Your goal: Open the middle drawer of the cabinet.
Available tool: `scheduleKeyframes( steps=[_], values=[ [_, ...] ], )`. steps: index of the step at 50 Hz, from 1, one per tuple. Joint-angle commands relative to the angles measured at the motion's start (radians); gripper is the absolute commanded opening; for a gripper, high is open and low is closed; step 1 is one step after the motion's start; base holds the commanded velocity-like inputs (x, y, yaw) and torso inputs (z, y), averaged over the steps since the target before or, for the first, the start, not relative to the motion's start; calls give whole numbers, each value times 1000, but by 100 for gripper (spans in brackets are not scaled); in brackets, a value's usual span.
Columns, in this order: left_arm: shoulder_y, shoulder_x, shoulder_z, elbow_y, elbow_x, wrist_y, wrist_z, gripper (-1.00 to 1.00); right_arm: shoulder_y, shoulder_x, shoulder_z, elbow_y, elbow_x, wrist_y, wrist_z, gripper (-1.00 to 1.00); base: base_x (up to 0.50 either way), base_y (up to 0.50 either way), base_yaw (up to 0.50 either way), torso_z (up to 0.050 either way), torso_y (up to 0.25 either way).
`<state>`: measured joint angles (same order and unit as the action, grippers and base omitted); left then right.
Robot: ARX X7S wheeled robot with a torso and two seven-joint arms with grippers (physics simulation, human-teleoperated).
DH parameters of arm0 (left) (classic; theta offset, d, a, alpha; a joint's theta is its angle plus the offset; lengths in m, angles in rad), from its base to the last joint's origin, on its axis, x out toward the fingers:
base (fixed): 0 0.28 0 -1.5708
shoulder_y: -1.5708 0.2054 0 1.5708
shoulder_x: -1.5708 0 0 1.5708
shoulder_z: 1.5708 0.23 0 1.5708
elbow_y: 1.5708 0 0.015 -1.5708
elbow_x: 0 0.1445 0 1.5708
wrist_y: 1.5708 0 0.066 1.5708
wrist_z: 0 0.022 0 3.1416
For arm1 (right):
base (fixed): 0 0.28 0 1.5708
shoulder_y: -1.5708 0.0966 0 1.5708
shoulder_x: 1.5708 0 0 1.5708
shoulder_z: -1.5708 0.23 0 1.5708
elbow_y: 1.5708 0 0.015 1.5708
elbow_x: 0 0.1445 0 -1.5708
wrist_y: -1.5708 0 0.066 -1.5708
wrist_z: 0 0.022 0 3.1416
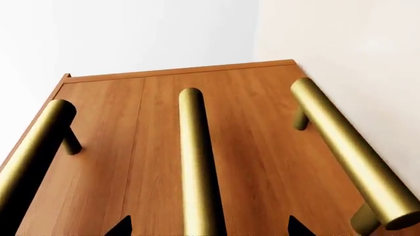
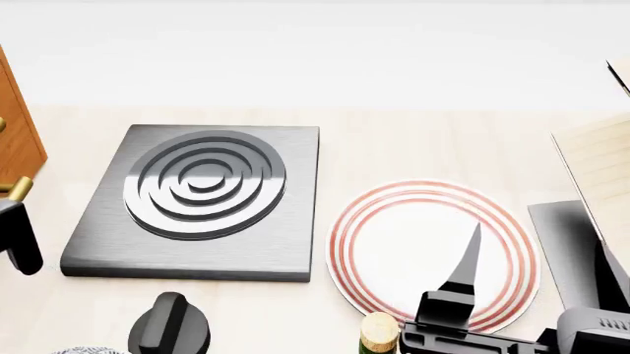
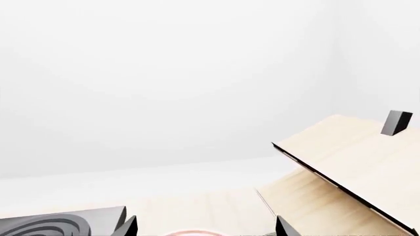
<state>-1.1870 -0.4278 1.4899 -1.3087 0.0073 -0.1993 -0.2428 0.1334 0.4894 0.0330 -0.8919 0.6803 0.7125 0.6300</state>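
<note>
The left wrist view looks close up at the orange-brown cabinet (image 1: 262,88), whose front carries three brass bar handles. The middle drawer (image 1: 161,147) has its handle (image 1: 195,162) running between the two dark fingertips (image 1: 121,227) of my left gripper (image 1: 210,228). That gripper is open, with the bar in the gap and its jaws apart from it on both sides. All three drawer fronts lie flush. In the head view only the cabinet's edge (image 2: 14,125) shows at far left. My right gripper (image 3: 206,229) is open and empty above the plate (image 2: 433,254).
A grey hotplate (image 2: 206,192) lies on the table right of the cabinet. A red-ringed plate, a corked bottle top (image 2: 379,332) and a black knob (image 2: 170,324) sit toward the near edge. A pale wood rack (image 2: 600,169) stands at the right.
</note>
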Motion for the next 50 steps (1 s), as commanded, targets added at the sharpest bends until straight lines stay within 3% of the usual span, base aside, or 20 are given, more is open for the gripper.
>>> scheduleKeyframes(
  steps=[1, 15, 16, 50],
  values=[
    [-5, 1, 2, 0, -6, -12, 0, 100, -5, 2, -2, 5, 0, -9, 0, 100, 0, 0, 0, 0, 0],
    [-6, 6, 1, 0, -6, -11, 5, 100, -12, 4, -3, 10, -1, -21, -1, 100, 0, 0, 0, 0, 0],
    [-6, 6, 1, 0, -6, -11, 5, -100, -13, 4, -3, 12, -1, -23, -1, 100, 0, 0, 0, 0, 0],
    [-15, 21, 3, 0, -3, 25, -25, -100, -26, 6, -15, 29, -6, -52, -4, 100, 1, 0, 0, 0, 0]
  ],
)
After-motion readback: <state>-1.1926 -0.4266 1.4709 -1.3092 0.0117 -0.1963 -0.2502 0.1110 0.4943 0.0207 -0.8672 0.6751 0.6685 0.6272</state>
